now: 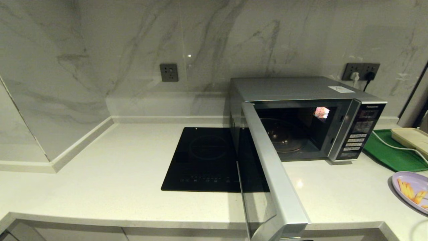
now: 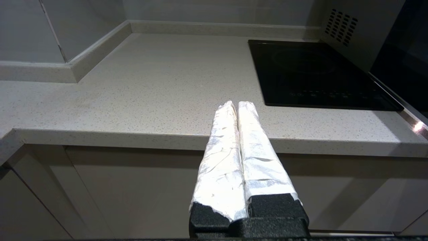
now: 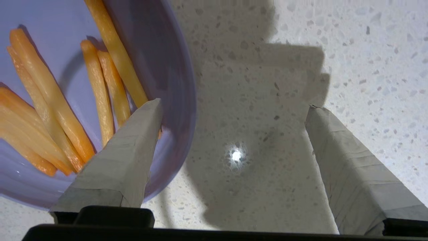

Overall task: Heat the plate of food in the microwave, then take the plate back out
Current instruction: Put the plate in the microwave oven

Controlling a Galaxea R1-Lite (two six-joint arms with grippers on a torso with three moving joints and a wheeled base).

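Note:
The silver microwave (image 1: 301, 97) stands at the back right of the counter. Its door (image 1: 274, 174) is swung wide open toward me, and the cavity holds only the glass turntable (image 1: 284, 135). The lavender plate of food (image 1: 413, 189) with yellow-orange fries lies on the counter at the right edge of the head view. In the right wrist view my right gripper (image 3: 233, 105) hangs open just above the plate's rim (image 3: 177, 73), one finger over the fries (image 3: 50, 97) and the other over bare counter. My left gripper (image 2: 237, 103) is shut on nothing at the counter's front edge.
A black induction cooktop (image 1: 204, 157) is set into the counter left of the microwave, partly behind the open door. A green tray (image 1: 391, 150) carrying a cream dish (image 1: 413, 137) lies right of the microwave. The open door juts past the counter's front edge.

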